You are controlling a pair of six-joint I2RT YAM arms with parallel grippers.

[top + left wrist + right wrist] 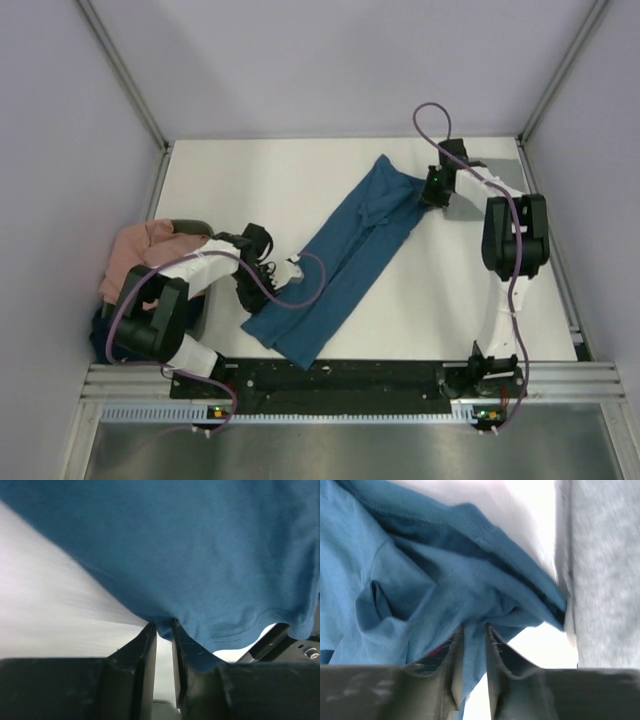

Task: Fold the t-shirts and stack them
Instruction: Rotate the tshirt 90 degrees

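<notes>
A teal-blue t-shirt lies as a long folded strip, slanting from the near left to the far right of the white table. My left gripper is at the strip's near left edge. In the left wrist view the left gripper is shut on a tuck of the teal-blue t-shirt, close to its stitched hem. My right gripper is at the far right end. In the right wrist view the right gripper is shut on a bunched fold of the teal-blue t-shirt, which hangs down between the fingers.
At the left edge a salmon-pink t-shirt lies heaped, with a dark navy one beside and below it, partly behind the left arm. Metal frame posts and walls enclose the table. A black rail runs along the near edge.
</notes>
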